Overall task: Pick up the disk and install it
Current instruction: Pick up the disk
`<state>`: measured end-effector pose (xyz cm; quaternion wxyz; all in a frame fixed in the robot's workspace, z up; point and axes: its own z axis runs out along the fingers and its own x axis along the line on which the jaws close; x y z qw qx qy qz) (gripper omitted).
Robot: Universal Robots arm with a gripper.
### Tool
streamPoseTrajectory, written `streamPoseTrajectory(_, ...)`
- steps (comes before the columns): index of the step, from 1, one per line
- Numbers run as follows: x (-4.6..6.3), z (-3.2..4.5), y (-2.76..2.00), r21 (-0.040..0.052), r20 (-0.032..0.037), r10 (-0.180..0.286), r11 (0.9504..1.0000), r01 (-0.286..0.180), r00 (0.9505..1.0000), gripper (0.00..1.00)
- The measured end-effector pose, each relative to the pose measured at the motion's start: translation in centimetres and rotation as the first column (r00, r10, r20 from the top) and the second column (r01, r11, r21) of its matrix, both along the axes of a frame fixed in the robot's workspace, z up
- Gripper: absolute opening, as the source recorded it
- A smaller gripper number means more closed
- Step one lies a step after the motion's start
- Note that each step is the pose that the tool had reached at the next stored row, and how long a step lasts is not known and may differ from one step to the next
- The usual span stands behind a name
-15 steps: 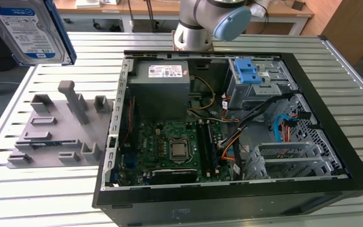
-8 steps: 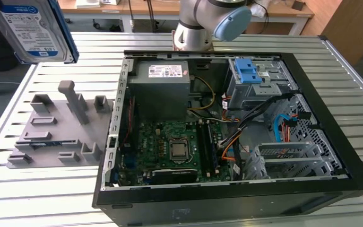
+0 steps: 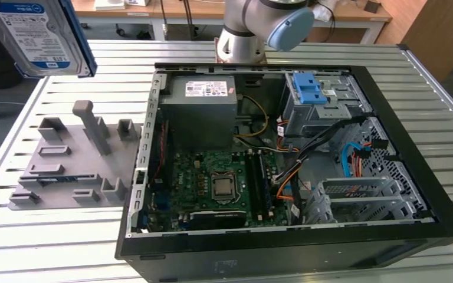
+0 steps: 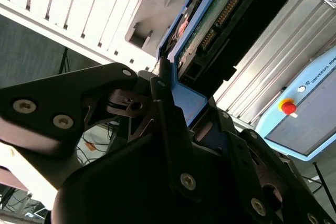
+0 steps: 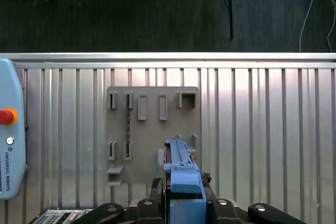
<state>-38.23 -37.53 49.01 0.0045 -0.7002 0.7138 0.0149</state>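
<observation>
Over the grey fixture tray (image 3: 61, 171), near the table (image 3: 53, 247) edge, the disk (image 3: 42, 35) is held aloft, pinched at its blue bracket by the gripper (image 5: 182, 184). Its long axis is judged roughly vertical, though foreshortened. The open case (image 3: 289, 247) lies toward the exterior view's right.

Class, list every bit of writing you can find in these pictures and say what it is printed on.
On the disk, a label: fine print, too small to read.
On the power supply, a sticker: too small to read.
On the control box: a maker's name in capitals, not quoted here.
On the circuit board: markings too small to read.
</observation>
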Motion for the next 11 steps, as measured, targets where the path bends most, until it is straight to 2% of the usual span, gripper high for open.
streamPoseTrajectory(1,0.0,0.0,-0.18,0.0002,-0.0002,0.0,1.0,0.0,1.0,0.37)
streamPoseTrajectory(3,0.1,0.0,-0.94,0.0002,-0.0012,0.0,1.0,0.0,1.0,0.37)
streamPoseTrajectory(7,0.3,0.0,-1.67,0.0003,-0.0021,0.0,1.0,0.0,1.0,0.37)
streamPoseTrajectory(11,0.9,0.0,-1.8,0.0002,-0.0031,0.0,1.0,0.0,1.0,0.37)
